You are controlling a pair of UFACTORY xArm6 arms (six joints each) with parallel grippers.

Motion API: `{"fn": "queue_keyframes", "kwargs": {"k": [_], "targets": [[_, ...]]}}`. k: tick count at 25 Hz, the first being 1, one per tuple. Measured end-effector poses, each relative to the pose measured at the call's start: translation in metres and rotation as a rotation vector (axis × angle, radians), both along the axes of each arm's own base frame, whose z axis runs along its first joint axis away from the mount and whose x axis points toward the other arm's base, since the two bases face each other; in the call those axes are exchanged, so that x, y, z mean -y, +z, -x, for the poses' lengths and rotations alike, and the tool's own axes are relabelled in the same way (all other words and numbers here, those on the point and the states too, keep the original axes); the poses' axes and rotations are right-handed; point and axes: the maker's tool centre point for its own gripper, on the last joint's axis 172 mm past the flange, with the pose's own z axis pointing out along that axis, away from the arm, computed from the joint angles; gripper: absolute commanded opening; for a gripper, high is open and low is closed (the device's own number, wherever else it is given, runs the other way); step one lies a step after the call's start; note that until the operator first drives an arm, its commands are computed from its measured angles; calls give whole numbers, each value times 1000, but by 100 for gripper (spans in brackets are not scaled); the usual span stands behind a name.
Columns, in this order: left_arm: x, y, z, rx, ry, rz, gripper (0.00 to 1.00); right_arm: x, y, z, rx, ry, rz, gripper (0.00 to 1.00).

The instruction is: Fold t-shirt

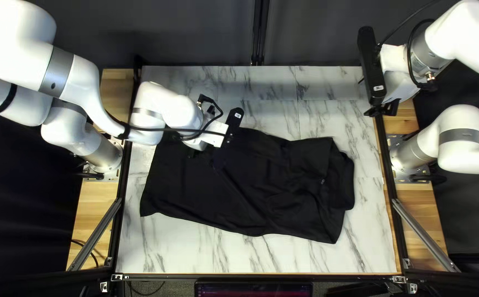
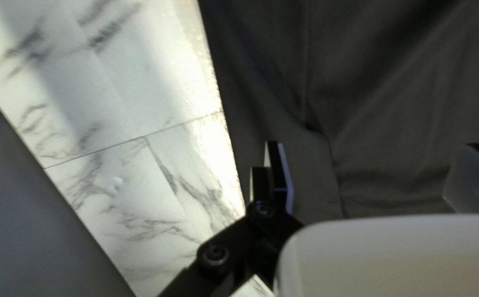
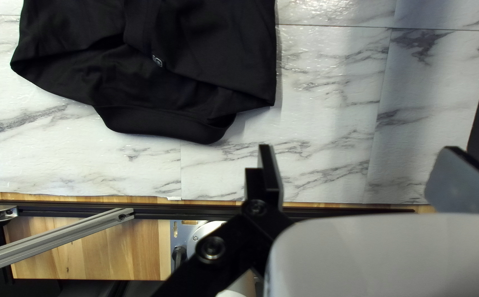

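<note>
A black t-shirt (image 1: 239, 192) lies across the middle of the table, its right end bunched in layers. My left gripper (image 1: 195, 154) is over the shirt's far left part, mostly hidden by its own wrist. In the left wrist view, the left gripper (image 2: 366, 176) has its fingers wide apart, with the shirt (image 2: 393, 99) spread below them and nothing pinched. My right gripper (image 1: 381, 110) hangs raised at the table's far right corner. Seen from its wrist, the right gripper (image 3: 355, 176) stands open, away from the shirt's collar end (image 3: 168, 124).
Marble-patterned table surface (image 1: 195, 253) shows around the shirt. Black frame rails (image 1: 389, 181) run along the table's sides, with a slanted metal strut (image 1: 423, 234) at the right. A dark curtain (image 1: 195, 33) hangs behind the far edge.
</note>
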Motion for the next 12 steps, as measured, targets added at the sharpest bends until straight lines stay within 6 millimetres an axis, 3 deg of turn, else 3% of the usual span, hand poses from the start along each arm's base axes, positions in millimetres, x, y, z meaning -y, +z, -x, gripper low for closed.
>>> {"fn": "queue_keyframes", "kwargs": {"k": [3,12], "targets": [[5,-7,-8,9,-14,11,100,0,0,0,0,0,0,100],[11,-38,-67,57,-1,-42,100,0,0,0,0,0,0,100]]}}
